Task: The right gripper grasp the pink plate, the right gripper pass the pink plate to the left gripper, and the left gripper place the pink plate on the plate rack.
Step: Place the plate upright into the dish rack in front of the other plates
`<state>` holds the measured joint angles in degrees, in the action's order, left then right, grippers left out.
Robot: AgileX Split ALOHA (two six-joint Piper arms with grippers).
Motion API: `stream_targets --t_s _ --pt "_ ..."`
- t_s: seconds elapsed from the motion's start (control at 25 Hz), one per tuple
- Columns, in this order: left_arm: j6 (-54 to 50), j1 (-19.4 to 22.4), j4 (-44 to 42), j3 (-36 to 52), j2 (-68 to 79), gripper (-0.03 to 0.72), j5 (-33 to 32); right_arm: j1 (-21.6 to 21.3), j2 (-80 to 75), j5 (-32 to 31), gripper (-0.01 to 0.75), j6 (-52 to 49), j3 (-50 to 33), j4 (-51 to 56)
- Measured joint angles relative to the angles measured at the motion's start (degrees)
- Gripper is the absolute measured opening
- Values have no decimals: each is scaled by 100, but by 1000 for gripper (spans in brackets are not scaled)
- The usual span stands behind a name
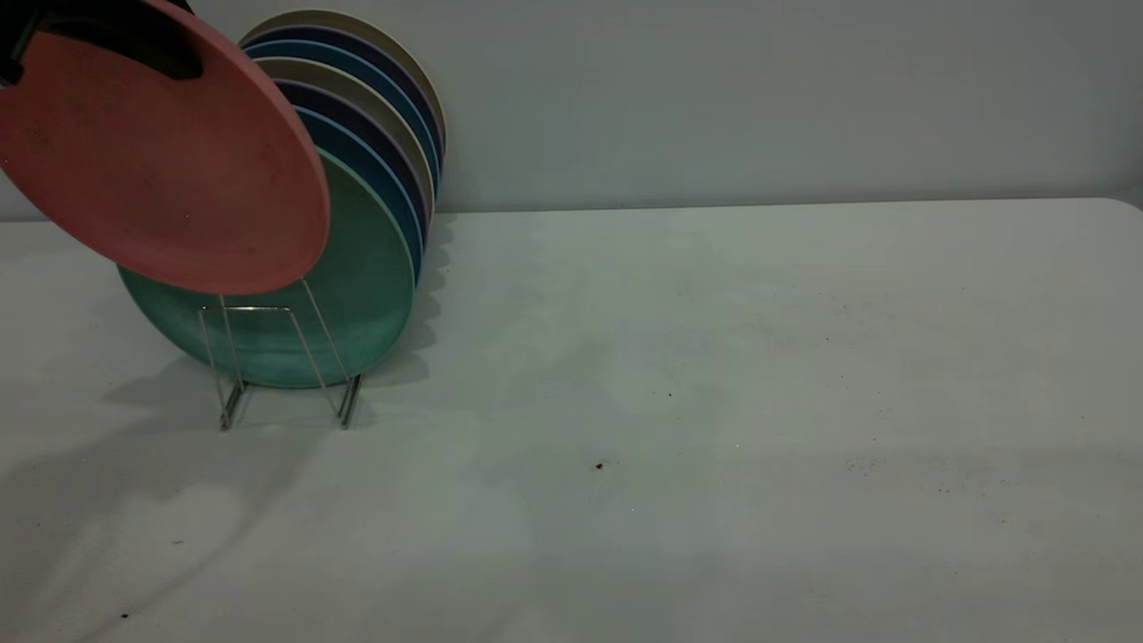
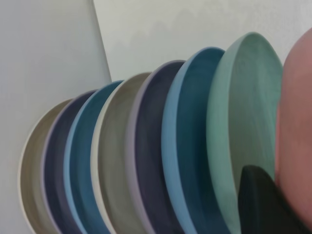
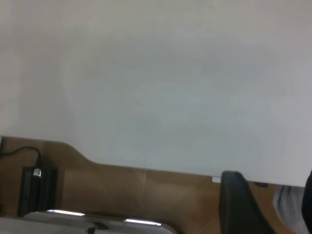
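Left jaws: pressed onto the upper edge of the pink plate (image 1: 165, 152), one black finger (image 1: 134, 40) lying over the plate's near face at the exterior view's top left corner.
Left gripper (image 1: 107, 36): above and just in front of the plate rack (image 1: 277, 357); only its dark fingers show, the rest is cut off by the frame edge.
Left finger, wrist view: a black wedge tip (image 2: 263, 204) sits against the pink plate's (image 2: 297, 126) surface, beside the mint-green plate (image 2: 243, 122).
Right jaws: spread; one dark fingertip (image 3: 239, 202) shows and a second dark edge at the frame's side, with open space between them and nothing held.
Right gripper (image 3: 270, 204): seen only in its own wrist view, over the white table's (image 3: 156, 73) edge with brown floor (image 3: 146, 190) beyond; out of the exterior view, and its place relative to the rack cannot be told.
Pink plate: held in the air, tilted, its lower rim overlapping the front of the mint-green plate (image 1: 357, 277) and just above the rack's empty front wire loop (image 1: 259, 344); whether it touches the green plate cannot be told.
Plate rack: stands on the table (image 1: 714, 402) at its left side, loaded behind the front loop.
Racked plates, front to back: mint-green, blue (image 1: 384, 179), dark navy (image 1: 357, 116), beige (image 1: 339, 76), then blue, navy and beige again.
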<state>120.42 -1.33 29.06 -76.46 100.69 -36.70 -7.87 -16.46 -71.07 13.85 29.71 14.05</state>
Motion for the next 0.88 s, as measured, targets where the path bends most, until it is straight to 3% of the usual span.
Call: stream_targets --t_s 0.88 --pt "0 0 427 -5 542 122 103 0 0 0 337 -1 0 21"
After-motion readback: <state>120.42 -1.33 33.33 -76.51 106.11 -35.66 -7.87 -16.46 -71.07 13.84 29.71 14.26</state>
